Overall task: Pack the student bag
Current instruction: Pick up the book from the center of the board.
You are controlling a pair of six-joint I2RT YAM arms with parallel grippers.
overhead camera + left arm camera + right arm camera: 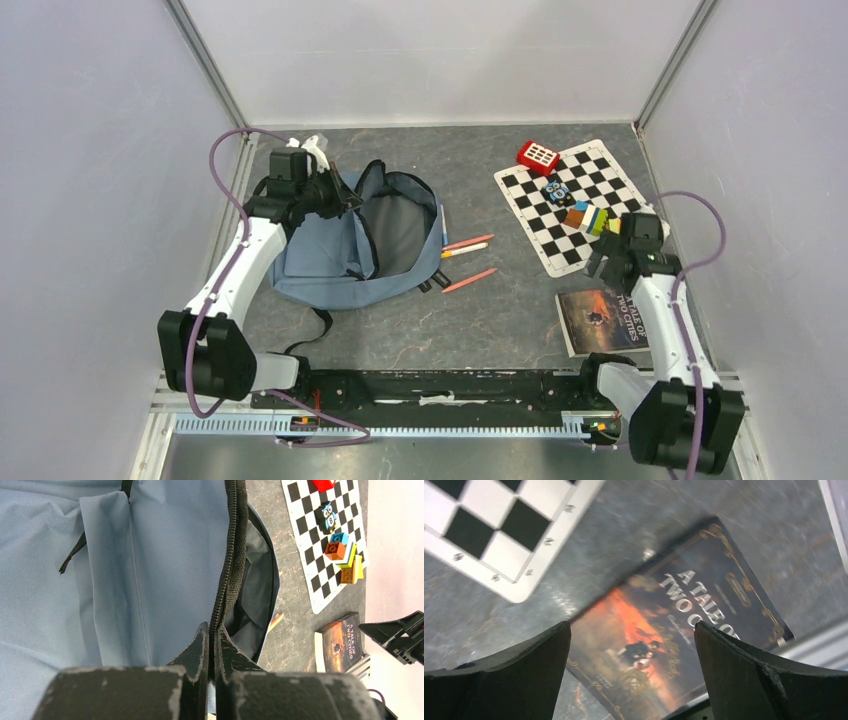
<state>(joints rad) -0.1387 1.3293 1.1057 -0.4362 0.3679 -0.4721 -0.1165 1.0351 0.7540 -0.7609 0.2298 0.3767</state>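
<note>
The student bag (330,255), a big blue-grey backpack, lies at the left with its main compartment unzipped and its dark lining (252,595) showing. My left gripper (347,196) is at the left rim of the bag's opening, shut on the black zipper edge (227,570) and holding it up; in the left wrist view the gripper (214,632) pinches that edge tightly. My right gripper (607,264) hovers open above a dark book (601,321) titled "A Tale of Two Cities". In the right wrist view the book (684,615) lies between the wide-apart fingers of the gripper (631,630), not touched.
A checkerboard mat (600,180) lies at the back right with a red block (537,156), an owl piece (557,190) and stacked coloured bricks (592,218). Orange pencils (466,246) and a blue pen (443,225) lie right of the bag. Walls enclose three sides.
</note>
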